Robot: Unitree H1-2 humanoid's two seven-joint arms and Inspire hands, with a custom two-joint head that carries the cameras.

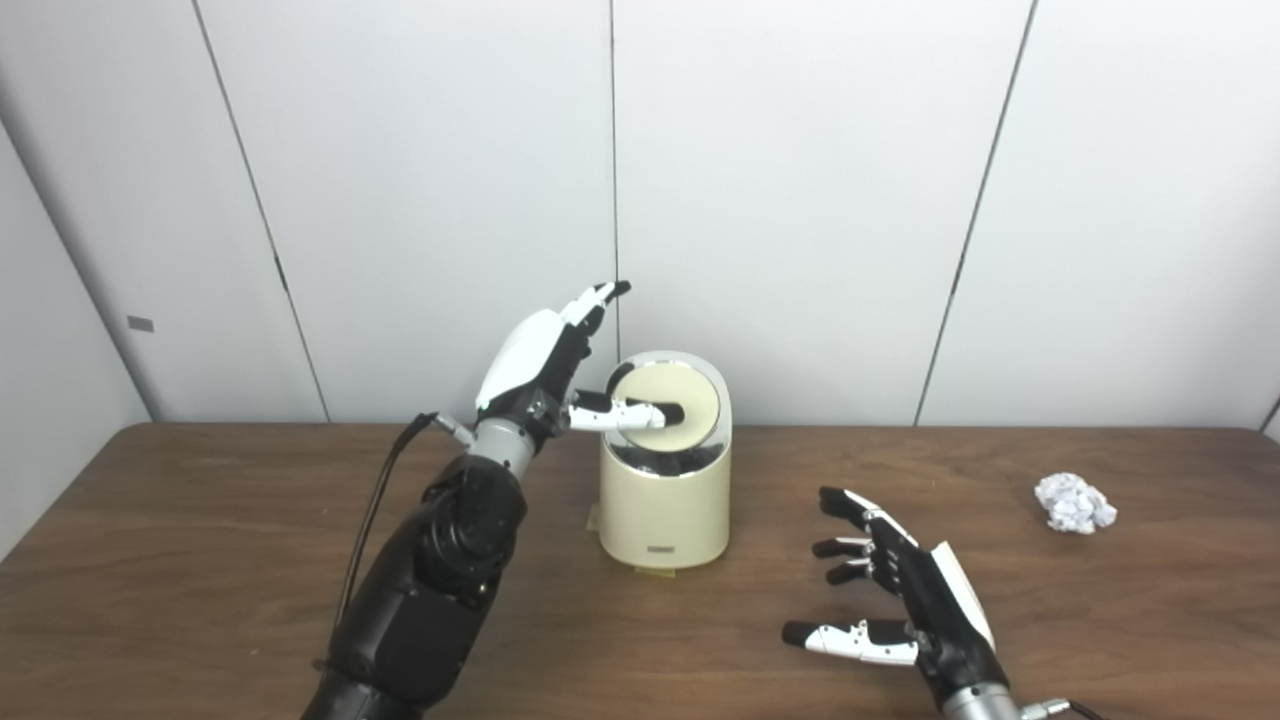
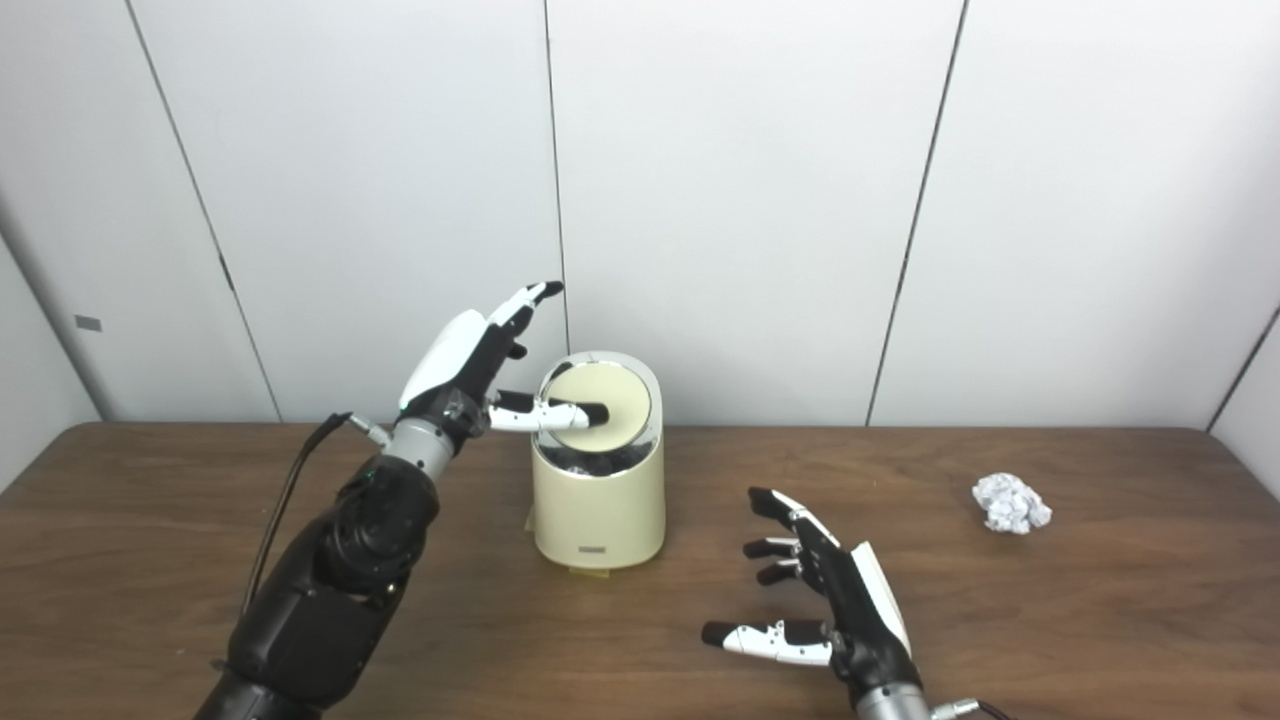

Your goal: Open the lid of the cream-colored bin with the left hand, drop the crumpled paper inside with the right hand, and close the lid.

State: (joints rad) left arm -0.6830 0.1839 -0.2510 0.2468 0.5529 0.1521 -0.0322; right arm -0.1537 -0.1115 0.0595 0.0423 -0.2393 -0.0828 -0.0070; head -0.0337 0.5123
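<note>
Left eye view. We see the cream-colored bin (image 1: 664, 500) standing upright on the brown table (image 1: 200, 560), toward its far edge, near the white panelled wall (image 1: 800, 200). Its round lid (image 1: 672, 398) is shut, its flat face turned toward us, and a dark, shiny rim shows below it. The left robot hand (image 1: 550, 360) is raised beside the bin's upper left. Its fingers (image 1: 598, 296) point up, grasping nothing, while its thumb (image 1: 625, 413) lies across the lid's face. We cannot tell for certain whether the thumb presses the lid or only overlaps it in this view. The right robot hand (image 1: 895, 590) is low over the table, to the right of the bin and nearer to us, released, digits apart, holding nothing. The crumpled paper (image 1: 1074, 503) lies on the table well to the right, apart from both robot hands and from the bin.

Right eye view. We record the same layout. The bin (image 2: 598, 505) stands with the lid (image 2: 600, 397) closed, and the left robot hand (image 2: 470, 362) has its thumb (image 2: 550, 414) laid over the lid. The right robot hand (image 2: 830, 590) is open above the table (image 2: 150, 560). The crumpled paper (image 2: 1011, 503) rests on the table to the right, beyond the right robot hand.
</note>
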